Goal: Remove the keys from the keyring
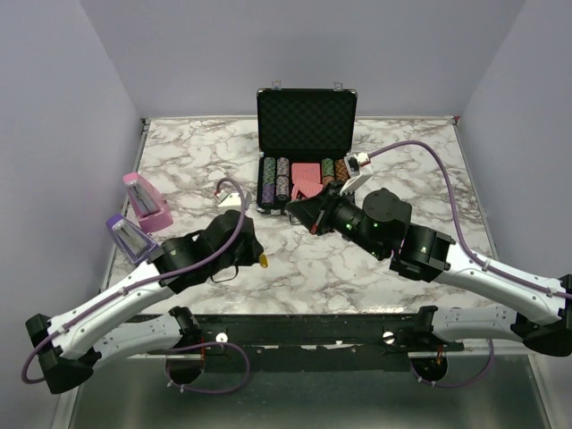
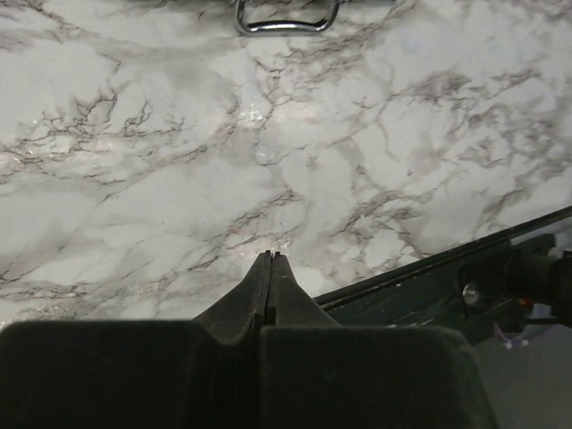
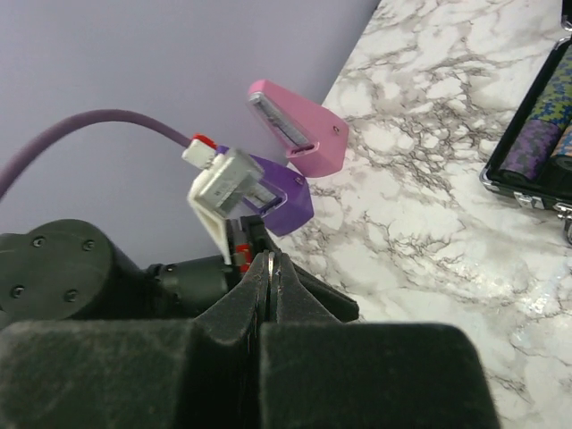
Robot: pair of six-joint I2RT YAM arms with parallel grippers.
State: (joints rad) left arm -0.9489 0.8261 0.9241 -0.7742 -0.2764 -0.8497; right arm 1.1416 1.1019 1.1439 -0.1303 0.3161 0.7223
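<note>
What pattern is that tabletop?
White marble with grey-brown veins. The table shows it best in the left wrist view.

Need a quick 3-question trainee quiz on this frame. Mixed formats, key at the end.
1. True or false: the black case has its lid shut.
2. Where on the table does the pink object stand? A) by the left edge B) by the right edge C) inside the case
3. Fill in: the left gripper and the right gripper are both ____.
Key: 1 false, the lid stands open; 2 A; 3 shut.
</note>
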